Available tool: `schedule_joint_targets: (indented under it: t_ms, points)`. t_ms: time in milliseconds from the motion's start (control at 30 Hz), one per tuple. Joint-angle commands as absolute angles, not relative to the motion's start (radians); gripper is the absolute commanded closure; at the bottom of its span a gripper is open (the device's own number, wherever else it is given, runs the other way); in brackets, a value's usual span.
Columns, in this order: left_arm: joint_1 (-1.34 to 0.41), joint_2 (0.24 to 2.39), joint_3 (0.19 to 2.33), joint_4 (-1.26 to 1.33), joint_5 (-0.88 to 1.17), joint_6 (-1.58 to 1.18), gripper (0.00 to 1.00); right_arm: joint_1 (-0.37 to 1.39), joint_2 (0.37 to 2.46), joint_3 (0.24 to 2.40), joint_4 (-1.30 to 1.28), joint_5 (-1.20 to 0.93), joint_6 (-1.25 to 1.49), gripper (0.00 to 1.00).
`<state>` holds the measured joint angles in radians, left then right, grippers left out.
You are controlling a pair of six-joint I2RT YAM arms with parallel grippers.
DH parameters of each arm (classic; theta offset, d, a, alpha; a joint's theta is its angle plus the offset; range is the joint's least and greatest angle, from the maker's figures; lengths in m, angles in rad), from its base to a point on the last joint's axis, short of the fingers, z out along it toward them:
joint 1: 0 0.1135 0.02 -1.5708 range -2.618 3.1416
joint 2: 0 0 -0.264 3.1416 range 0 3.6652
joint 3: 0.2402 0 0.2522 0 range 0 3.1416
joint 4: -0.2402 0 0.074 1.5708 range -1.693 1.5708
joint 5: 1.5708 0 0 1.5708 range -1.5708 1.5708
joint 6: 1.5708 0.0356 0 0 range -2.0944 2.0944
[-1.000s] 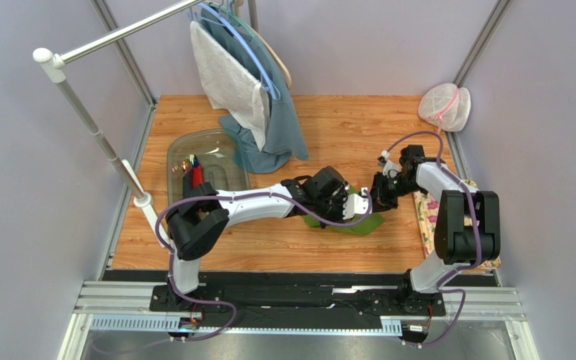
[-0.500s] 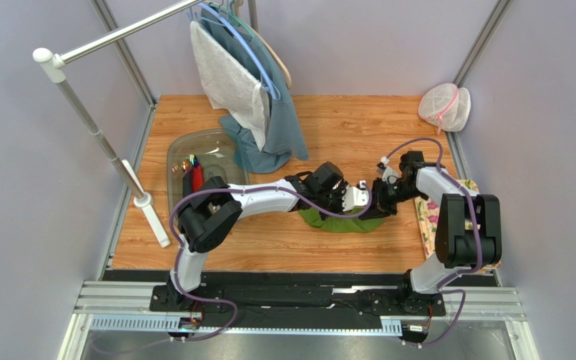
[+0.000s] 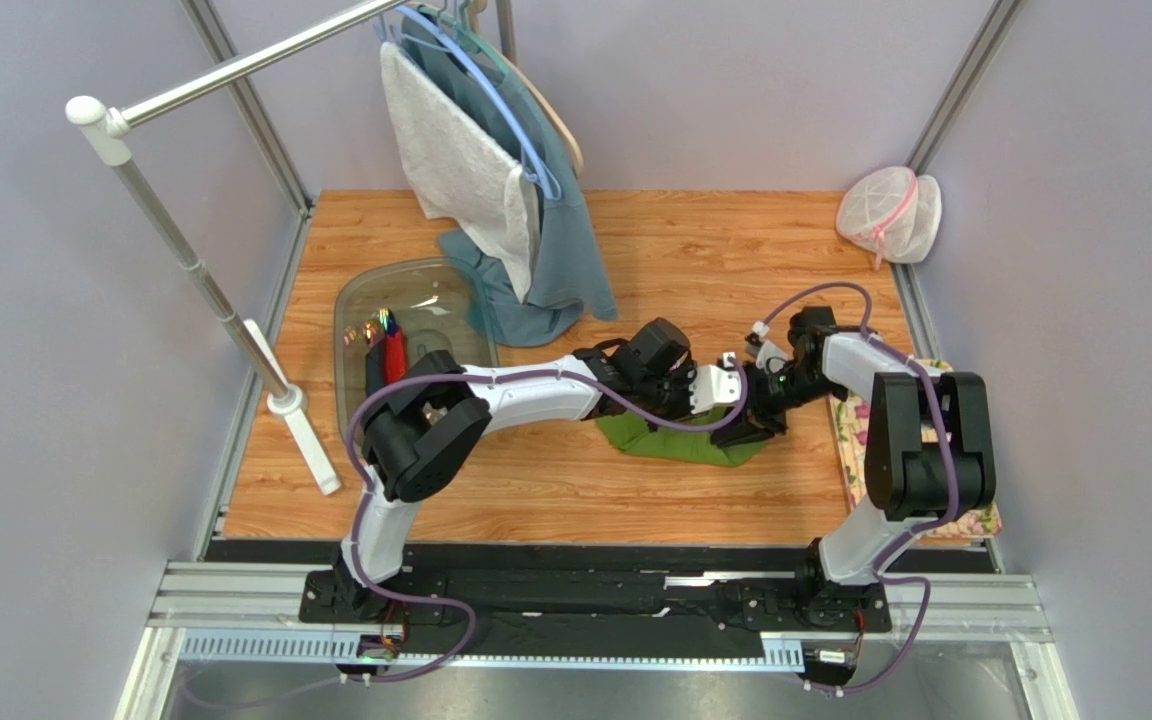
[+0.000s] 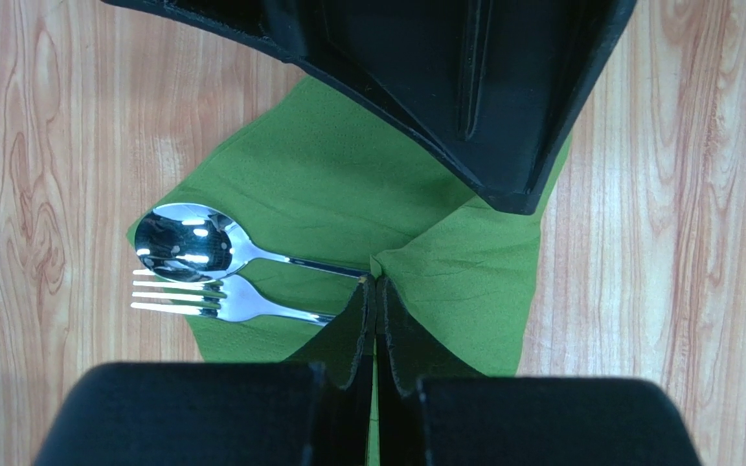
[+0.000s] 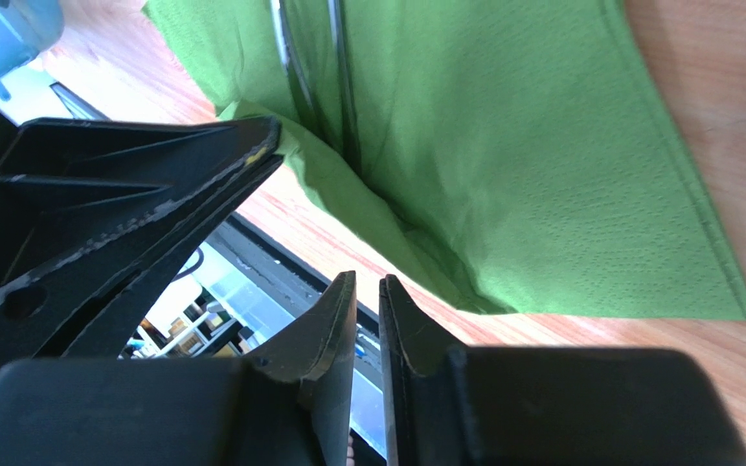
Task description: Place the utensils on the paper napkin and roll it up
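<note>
The left gripper point(image 4: 377, 291) pinched a flap of the paper napkin point(image 4: 328, 184); the right gripper point(image 5: 367, 282) stood barely parted, empty. A tug risked tearing it or dislodging spoon point(image 4: 182, 243) and fork point(image 4: 202, 296).

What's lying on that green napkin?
A spoon and fork lie side by side on the napkin. Their handle ends are hidden under a flap pinched by the left gripper.

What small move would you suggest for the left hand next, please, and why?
Probably draw the pinched fold across toward the heads of the spoon and fork. The left hand is shut on a raised flap of the paper napkin. Only the handle ends are tucked under it, and the right hand stands slightly open, holding nothing.
</note>
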<state>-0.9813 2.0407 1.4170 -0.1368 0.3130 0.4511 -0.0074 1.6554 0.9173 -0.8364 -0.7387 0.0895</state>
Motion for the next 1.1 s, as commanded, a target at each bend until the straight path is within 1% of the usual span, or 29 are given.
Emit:
schedule_joint_targets:
  t_ms: [0, 33, 67, 100, 133, 167, 233, 267, 333, 433, 500, 533, 600, 633, 700, 733, 833, 1000, 1067]
  points:
    - [-0.980, 2.057, 1.463, -0.107, 0.327, 0.436, 0.97, 0.029, 1.684, 0.931, -0.798, -0.716, 0.107, 0.81]
    - [-0.979, 2.056, 1.468, -0.112, 0.319, 0.428, 0.94, 0.032, 1.692, 0.931, -0.796, -0.707, 0.107, 0.82]
    - [-0.976, 2.054, 1.470, -0.118, 0.318, 0.417, 0.88, 0.032, 1.700, 0.933, -0.793, -0.687, 0.109, 0.82]
    - [-0.971, 2.045, 1.470, -0.123, 0.318, 0.404, 0.84, 0.032, 1.716, 0.936, -0.793, -0.683, 0.106, 0.82]
    - [-0.959, 2.036, 1.470, -0.129, 0.325, 0.372, 0.78, 0.032, 1.723, 0.937, -0.793, -0.674, 0.106, 0.82]
    - [-0.956, 2.025, 1.468, -0.146, 0.328, 0.350, 0.66, 0.032, 1.730, 0.939, -0.793, -0.660, 0.106, 0.82]
    - [-0.936, 1.970, 1.439, -0.152, 0.350, 0.274, 0.58, 0.032, 1.752, 0.945, -0.793, -0.649, 0.103, 0.84]
    - [-0.933, 1.942, 1.422, -0.155, 0.354, 0.249, 0.42, 0.032, 1.758, 0.946, -0.793, -0.635, 0.104, 0.84]
    - [-0.931, 1.856, 1.361, -0.152, 0.370, 0.183, 0.38, 0.032, 1.763, 0.951, -0.793, -0.614, 0.106, 0.86]
    - [-0.931, 1.770, 1.292, -0.169, 0.417, 0.070, 0.39, 0.032, 1.763, 0.954, -0.792, -0.598, 0.110, 0.86]
    - [-0.931, 1.741, 1.249, -0.189, 0.460, 0.010, 0.44, 0.032, 1.767, 0.956, -0.792, -0.597, 0.110, 0.86]
    - [-0.931, 1.738, 1.233, -0.181, 0.469, -0.056, 0.51, 0.032, 1.769, 0.957, -0.792, -0.595, 0.112, 0.86]
    - [-0.931, 1.735, 1.186, -0.158, 0.498, -0.139, 0.59, 0.032, 1.773, 0.960, -0.788, -0.597, 0.109, 0.87]
    - [-0.931, 1.739, 1.174, -0.131, 0.506, -0.162, 0.66, 0.032, 1.775, 0.962, -0.788, -0.598, 0.109, 0.87]
    - [-0.924, 1.761, 1.158, -0.114, 0.544, -0.222, 0.73, 0.032, 1.779, 0.968, -0.790, -0.598, 0.106, 0.87]
    - [-0.917, 1.772, 1.157, -0.089, 0.561, -0.244, 0.78, 0.032, 1.781, 0.968, -0.787, -0.598, 0.106, 0.87]
    - [-0.891, 1.821, 1.160, -0.036, 0.620, -0.328, 0.83, 0.032, 1.779, 0.976, -0.781, -0.597, 0.104, 0.88]
    - [-0.845, 1.910, 1.192, -0.006, 0.635, -0.426, 0.90, 0.031, 1.773, 0.974, -0.775, -0.594, 0.107, 0.89]
    - [-0.825, 1.948, 1.195, -0.006, 0.635, -0.455, 0.91, 0.032, 1.775, 0.976, -0.773, -0.586, 0.107, 0.89]
